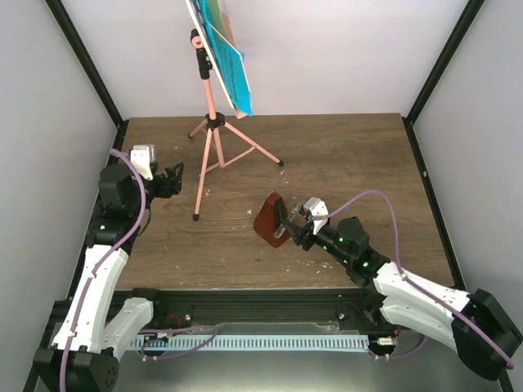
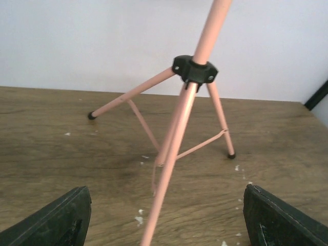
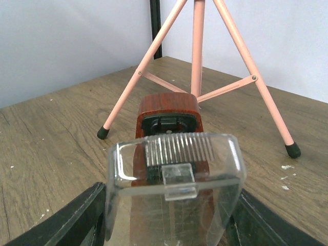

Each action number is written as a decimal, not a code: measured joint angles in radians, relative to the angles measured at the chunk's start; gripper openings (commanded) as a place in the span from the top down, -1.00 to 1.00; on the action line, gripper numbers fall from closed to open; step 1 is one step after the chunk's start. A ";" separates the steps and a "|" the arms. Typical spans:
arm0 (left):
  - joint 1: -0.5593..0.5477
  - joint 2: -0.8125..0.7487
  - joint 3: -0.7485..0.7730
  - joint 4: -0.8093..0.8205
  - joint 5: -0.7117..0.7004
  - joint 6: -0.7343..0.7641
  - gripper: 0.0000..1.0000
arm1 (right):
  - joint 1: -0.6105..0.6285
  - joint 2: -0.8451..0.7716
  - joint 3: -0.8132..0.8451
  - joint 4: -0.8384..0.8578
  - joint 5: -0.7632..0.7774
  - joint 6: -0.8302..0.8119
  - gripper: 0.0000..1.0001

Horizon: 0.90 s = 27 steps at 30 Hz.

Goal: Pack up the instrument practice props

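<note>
The pink tripod music stand (image 1: 210, 106) stands at the back left, with blue sheet-music pages (image 1: 231, 65) on its tilted desk. My left gripper (image 1: 173, 181) is open and empty, just left of the stand's near leg. In the left wrist view that leg (image 2: 171, 164) runs between the wide-apart fingers (image 2: 48, 220). The reddish-brown metronome (image 1: 267, 218) stands mid-table. My right gripper (image 1: 288, 222) is shut on its clear plastic cover (image 3: 174, 179), held against the metronome's front (image 3: 168, 105).
White crumbs (image 1: 208, 194) are scattered on the wooden table (image 1: 351, 163). White walls with black frame posts (image 1: 86, 65) close in the back and sides. The tripod's feet (image 3: 103, 132) spread just beyond the metronome.
</note>
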 measured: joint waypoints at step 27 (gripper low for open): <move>0.000 0.010 -0.009 -0.027 -0.089 0.067 -0.65 | 0.001 0.166 -0.029 0.175 0.028 -0.053 0.00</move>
